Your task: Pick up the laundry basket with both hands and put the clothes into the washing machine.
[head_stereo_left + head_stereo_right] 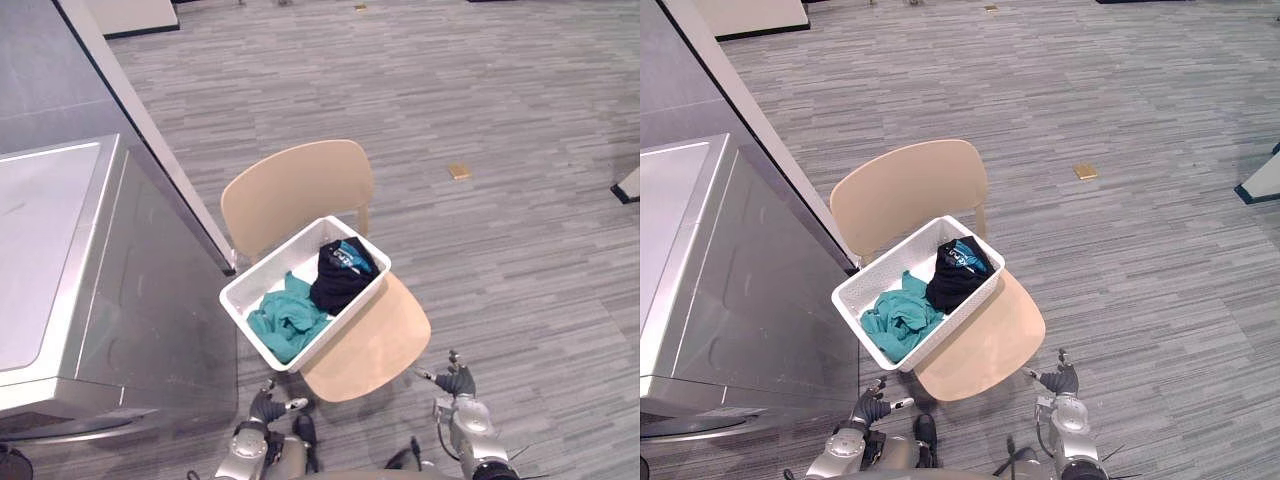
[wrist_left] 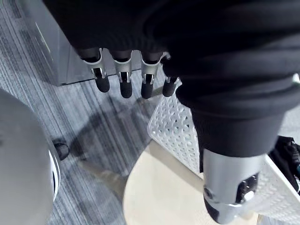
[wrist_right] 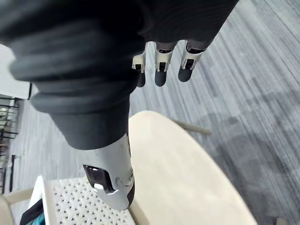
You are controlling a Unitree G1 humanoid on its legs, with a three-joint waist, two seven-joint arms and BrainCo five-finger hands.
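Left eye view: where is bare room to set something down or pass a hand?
Bare: the light wooden chair's seat front, beside the white laundry basket; the silver washing machine's top. Crowded: basket's middle, under teal and black clothes.

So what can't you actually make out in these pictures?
- The washing machine: the left edge of both eye views cuts it off, so where its door is cannot be told.
- The basket: the teal cloth and the dark garment lie bunched up, which hides how many pieces there are.
- The tan object on the floor: too small in the eye views to identify.
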